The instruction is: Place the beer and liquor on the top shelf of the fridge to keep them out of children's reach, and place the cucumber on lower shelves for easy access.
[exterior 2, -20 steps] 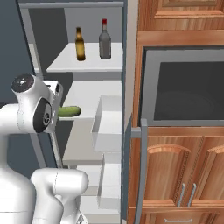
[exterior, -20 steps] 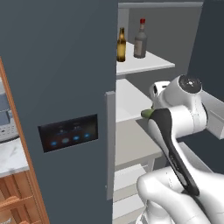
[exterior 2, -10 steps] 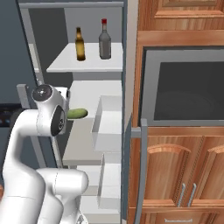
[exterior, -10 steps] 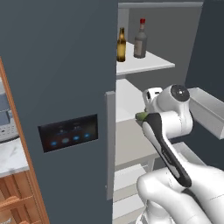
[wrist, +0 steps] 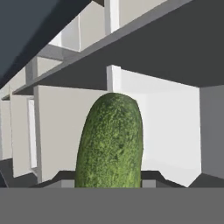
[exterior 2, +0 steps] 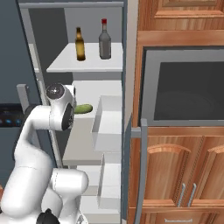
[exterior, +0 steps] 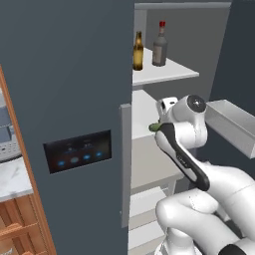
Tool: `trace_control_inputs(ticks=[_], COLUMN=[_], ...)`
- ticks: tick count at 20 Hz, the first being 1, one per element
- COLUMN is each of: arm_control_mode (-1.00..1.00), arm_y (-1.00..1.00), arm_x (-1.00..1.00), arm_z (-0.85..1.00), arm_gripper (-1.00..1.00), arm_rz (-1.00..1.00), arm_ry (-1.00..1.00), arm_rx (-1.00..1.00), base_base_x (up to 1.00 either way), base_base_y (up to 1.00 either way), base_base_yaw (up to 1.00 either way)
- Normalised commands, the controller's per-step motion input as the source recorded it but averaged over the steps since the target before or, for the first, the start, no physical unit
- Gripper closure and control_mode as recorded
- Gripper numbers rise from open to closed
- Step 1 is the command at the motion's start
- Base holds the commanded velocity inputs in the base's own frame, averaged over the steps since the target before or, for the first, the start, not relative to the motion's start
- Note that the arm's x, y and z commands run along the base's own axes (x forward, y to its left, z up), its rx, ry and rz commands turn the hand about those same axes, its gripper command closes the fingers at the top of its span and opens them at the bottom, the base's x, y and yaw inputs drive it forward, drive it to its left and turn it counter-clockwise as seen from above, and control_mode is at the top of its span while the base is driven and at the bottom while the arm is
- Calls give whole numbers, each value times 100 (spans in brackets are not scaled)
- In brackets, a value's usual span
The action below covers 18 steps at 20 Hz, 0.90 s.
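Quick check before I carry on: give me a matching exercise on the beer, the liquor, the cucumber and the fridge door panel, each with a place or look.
Things:
1. beer
2. liquor
3. cucumber
4. panel

Descriptions:
A. red cap, on the top shelf
B. green, held in the pincer
C. black with blue lights
D. brown glass, left of the other bottle

Pairs: 1-D, 2-A, 3-B, 4-C

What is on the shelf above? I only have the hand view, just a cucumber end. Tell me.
Observer: On the top shelf stand two bottles, the beer and the liquor, side by side.
Operator: Say where the cucumber is.
Observer: The cucumber is held out over the middle shelf, not resting on it.
Operator: Report the door.
Observer: The fridge door is open; a bin on it juts out beside the arm.
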Motion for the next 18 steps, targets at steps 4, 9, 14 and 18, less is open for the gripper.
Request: trace_control_inputs(ticks=[4,9,14,18], arm_control_mode=[-100,-100,-100,-100], arm_y=[0,-1,-1,0], arm_x=[54,56,55,56], arm_z=[-8,-9,-21,-36], arm_gripper=[100,100,100,100], arm_rz=[4,2,0,1], arm_ry=[0,0,0,0], arm_rx=[0,0,0,0], base_base_x=[0,0,0,0], base_base_y=[0,0,0,0], base_base_yaw=[0,0,0,0])
